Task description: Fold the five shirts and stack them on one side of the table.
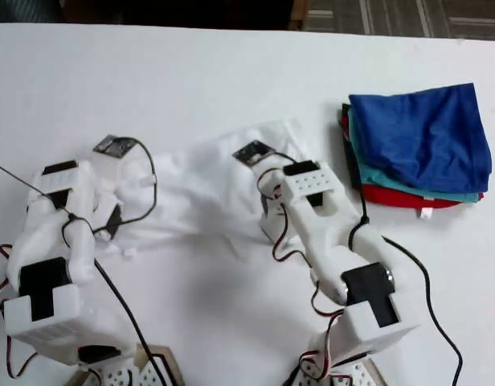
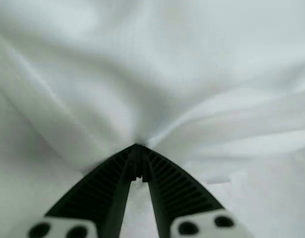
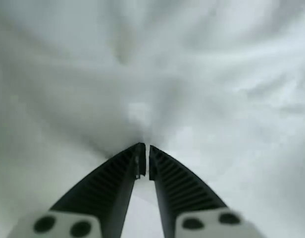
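White cotton on a white table [image 1: 111,72]: a crumpled white shirt [image 1: 199,193] lies stretched between the two arms, each gripper holding one end.

The left gripper [image 2: 137,148] has its black ribbed jaws drawn to a point, tips together on a ridge of the cloth. Folds fan away from the pinch, and more fabric spreads ahead of the tips and to both sides.

The right gripper [image 3: 144,148] is narrowed to a thin slit, its tips set against a gathered pucker of the same shirt. It appears to be nipping the fabric, though the cloth at the very tips is soft and hard to read. Loose white material surrounds this gripper too.

Well apart from the right gripper, on the side away from the left one, a pile of folded shirts sits on the table. A blue shirt [image 1: 420,137] lies on top, a teal shirt [image 1: 368,165] shows beneath it, and a red shirt [image 1: 400,195] peeks out lower down. A dark edge [image 1: 345,121] runs along the pile's side nearest the right gripper; what it belongs to cannot be told.
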